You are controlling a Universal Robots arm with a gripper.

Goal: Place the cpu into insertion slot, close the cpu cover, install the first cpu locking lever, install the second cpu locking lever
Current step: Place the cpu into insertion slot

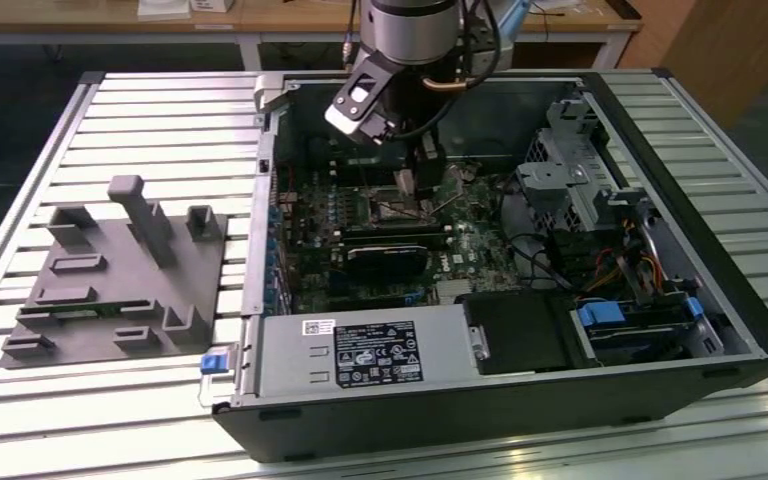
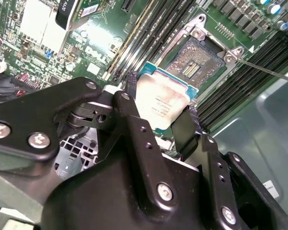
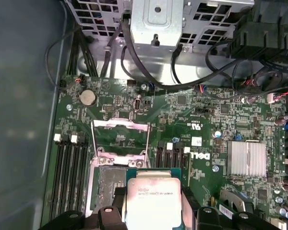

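**A:** What do we list around the work?

**B:** One open computer case (image 1: pixel 491 420) on a slatted table (image 1: pixel 157 120). In the exterior view we log a grey moulded fixture (image 1: pixel 117 270) at nine o'clock of the case, a silvery power supply (image 1: pixel 344 350) at six and a metal drive cage (image 1: pixel 564 190) at three. Long black memory slots (image 3: pixel 67 167) flank the socket, with a finned heat sink (image 3: pixel 247 158) and cables (image 3: pixel 192 81) near.

**A:** And the cpu?

**B:** The cpu (image 2: pixel 158 108) is flat and square, pale metal on a green edge. The gripper (image 2: pixel 161 94) has it clamped between two black fingers (image 2: pixel 185 127). We place it just beside the insertion slot (image 2: pixel 194 67), not seated. The slot has a dark centre and a silvery rim. The cpu cover (image 3: pixel 120 139), a thin silvery frame, stands swung open on the slot's side away from the gripper. A thin lever rod (image 2: pixel 264 69) juts free.
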